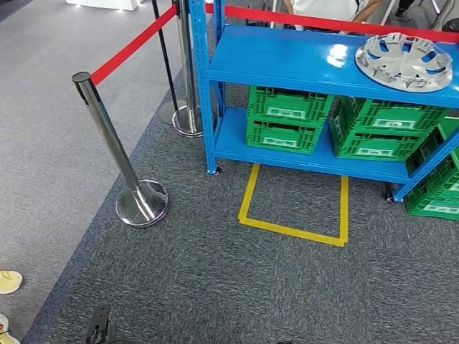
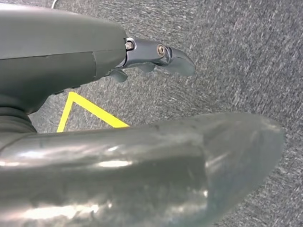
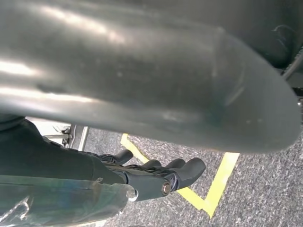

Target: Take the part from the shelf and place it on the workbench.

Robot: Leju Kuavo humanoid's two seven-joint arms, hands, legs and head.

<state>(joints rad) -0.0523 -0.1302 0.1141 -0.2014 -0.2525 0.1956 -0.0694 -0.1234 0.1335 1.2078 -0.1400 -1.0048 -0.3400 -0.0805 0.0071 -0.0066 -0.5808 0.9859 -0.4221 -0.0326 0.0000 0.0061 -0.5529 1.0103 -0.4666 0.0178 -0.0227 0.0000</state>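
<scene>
The part, a silver wheel cover point(image 1: 404, 60), lies flat on the top board of the blue shelf point(image 1: 281, 61), towards its right end. The shelf stands ahead of me, beyond a yellow tape square point(image 1: 295, 208) on the carpet. My left hand point(image 2: 143, 156) hangs over grey carpet, its fingers point(image 2: 161, 53) stretched out with nothing in them. My right hand point(image 3: 143, 85) also hangs over the carpet near yellow tape point(image 3: 214, 189), its dark fingers point(image 3: 168, 175) loosely extended and holding nothing. Both hands are far from the part.
Green crates point(image 1: 287, 118) fill the lower board of the shelf. Chrome posts point(image 1: 127, 165) carry a red belt point(image 1: 133, 44) to the left of the shelf. A person sits behind the shelf point(image 1: 325, 8). A shoe point(image 1: 8, 281) shows at the left edge.
</scene>
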